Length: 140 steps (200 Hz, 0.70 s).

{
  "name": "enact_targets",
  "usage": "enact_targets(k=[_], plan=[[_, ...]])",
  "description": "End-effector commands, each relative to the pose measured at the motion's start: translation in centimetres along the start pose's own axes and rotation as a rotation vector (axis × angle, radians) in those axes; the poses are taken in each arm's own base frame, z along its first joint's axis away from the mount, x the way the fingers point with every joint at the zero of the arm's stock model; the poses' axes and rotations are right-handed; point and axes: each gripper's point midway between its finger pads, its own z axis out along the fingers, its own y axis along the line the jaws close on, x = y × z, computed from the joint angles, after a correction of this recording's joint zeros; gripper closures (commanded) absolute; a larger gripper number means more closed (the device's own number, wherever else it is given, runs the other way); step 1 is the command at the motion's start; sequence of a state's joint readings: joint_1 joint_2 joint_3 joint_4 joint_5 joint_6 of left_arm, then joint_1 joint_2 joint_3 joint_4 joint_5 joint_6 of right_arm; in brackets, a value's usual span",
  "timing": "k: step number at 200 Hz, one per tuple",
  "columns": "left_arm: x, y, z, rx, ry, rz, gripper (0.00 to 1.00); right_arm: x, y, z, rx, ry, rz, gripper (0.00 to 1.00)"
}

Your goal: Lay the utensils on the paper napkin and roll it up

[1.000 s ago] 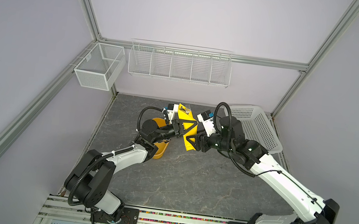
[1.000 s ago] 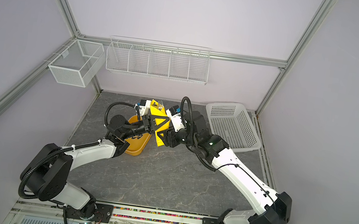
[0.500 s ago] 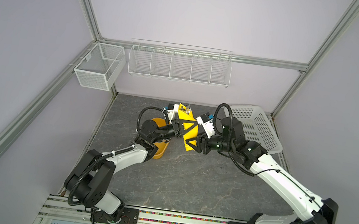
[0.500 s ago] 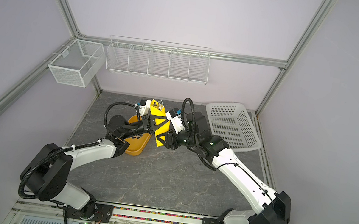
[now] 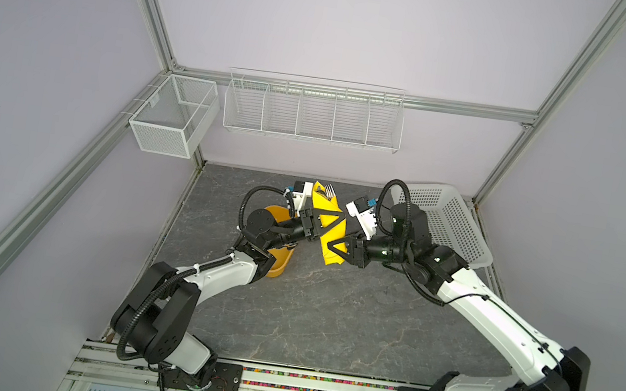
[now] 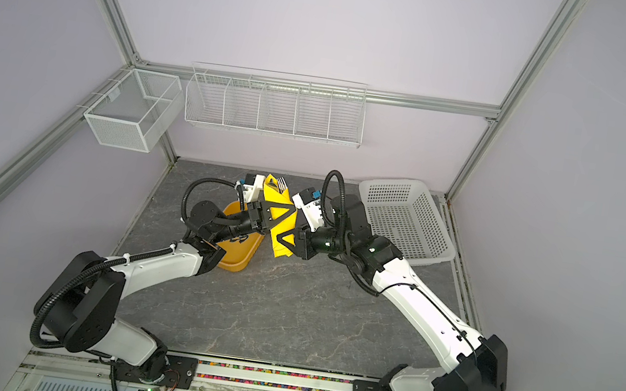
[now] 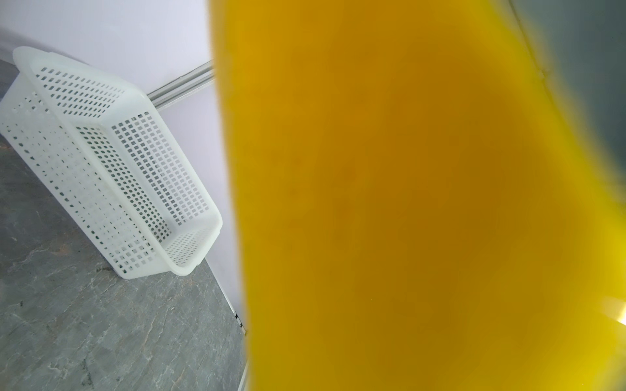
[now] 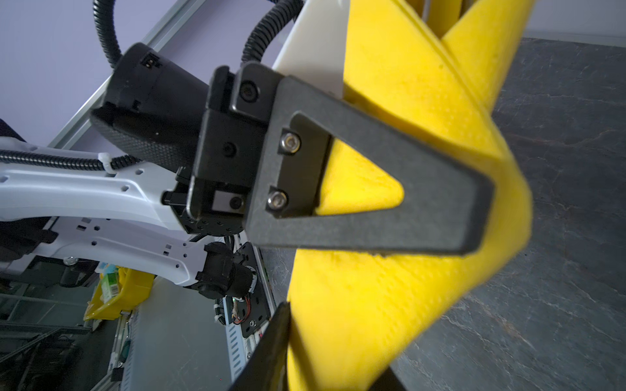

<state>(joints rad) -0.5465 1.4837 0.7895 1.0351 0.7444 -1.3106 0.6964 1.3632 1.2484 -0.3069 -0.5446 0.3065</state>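
Plain lilac walls [image 5: 329, 18] close me in on three sides, edged by an aluminium frame [image 5: 149, 4]. A wire rack [image 5: 313, 112] hangs on the back wall and a mesh box [image 5: 171, 116] on the left one. My table [image 5: 307, 309] is grey and stone-veined, with a white basket [image 5: 454, 226] in its far right corner.

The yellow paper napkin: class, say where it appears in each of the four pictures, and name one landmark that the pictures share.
In a top view: the paper napkin is at the middle, between the ends of the two arms.
In a top view: likewise at the middle, between the arms.
Left wrist: a yellow blur fills most of the picture.
Right wrist: a creased yellow band runs through the centre.
Shared landmark: the grey table.
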Motion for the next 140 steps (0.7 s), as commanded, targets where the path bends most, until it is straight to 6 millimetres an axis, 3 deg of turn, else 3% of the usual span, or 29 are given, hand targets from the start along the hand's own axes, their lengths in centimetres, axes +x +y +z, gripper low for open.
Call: enact_targets(k=[1, 64, 109, 140], plan=[[-1.2, -1.86, 0.14, 0.016, -0.037, 0.064, 0.82, -0.38, 1.37, -0.8, -0.07, -0.027, -0.001, 0.75], [-1.36, -1.56, 0.02, 0.002, -0.056, 0.067, 0.75, -0.44, 1.36, -0.81, -0.1, -0.036, 0.033, 0.79], [-1.3, -1.33, -0.01, -0.001, -0.053, 0.064, 0.59, -0.71, 1.64, -0.83, -0.132, -0.05, 0.042, 0.8], [-1.1, -1.48, 0.04, 0.01, -0.04, 0.063, 0.54, -0.98, 1.67, -0.85, -0.148, -0.061, 0.055, 0.82]])
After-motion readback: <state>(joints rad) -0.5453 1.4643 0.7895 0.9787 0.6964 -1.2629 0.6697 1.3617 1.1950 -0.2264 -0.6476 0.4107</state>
